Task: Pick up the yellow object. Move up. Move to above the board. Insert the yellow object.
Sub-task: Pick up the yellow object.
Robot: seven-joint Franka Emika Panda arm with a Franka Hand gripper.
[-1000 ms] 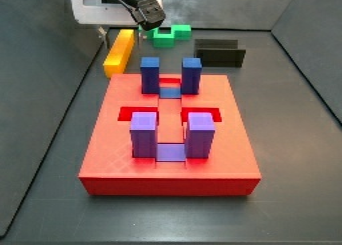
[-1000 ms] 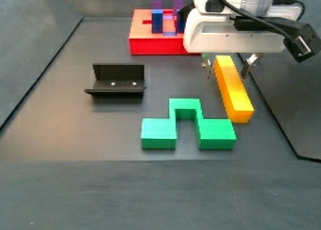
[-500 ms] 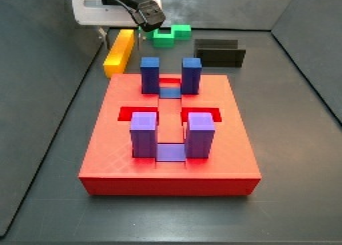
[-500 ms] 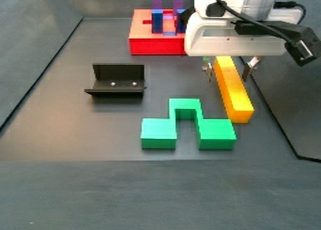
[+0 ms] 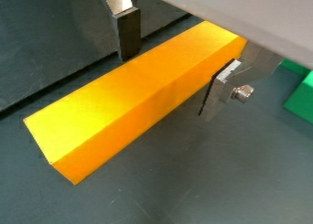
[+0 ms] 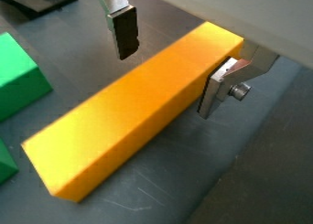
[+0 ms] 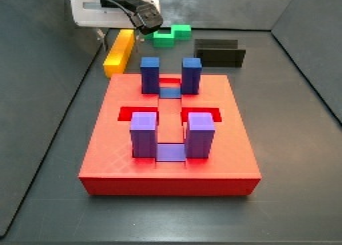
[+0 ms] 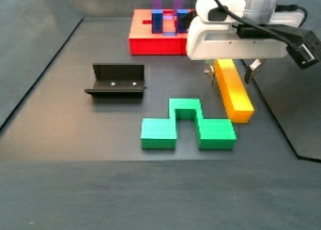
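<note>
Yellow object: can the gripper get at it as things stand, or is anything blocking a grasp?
Probably yes. The gripper is open and straddles the yellow object, one finger on each long side. The green block and fixture lie apart from it.

Layout, side views. The board [image 7: 170, 139] lies near; beyond its far left corner lies the bar [image 7: 120, 50], with the gripper [image 7: 131, 29] over its middle. The notched block [image 8: 186, 126] lies just beside the bar [image 8: 231, 89]; the fixture [image 8: 116, 82] stands apart from both.
</note>
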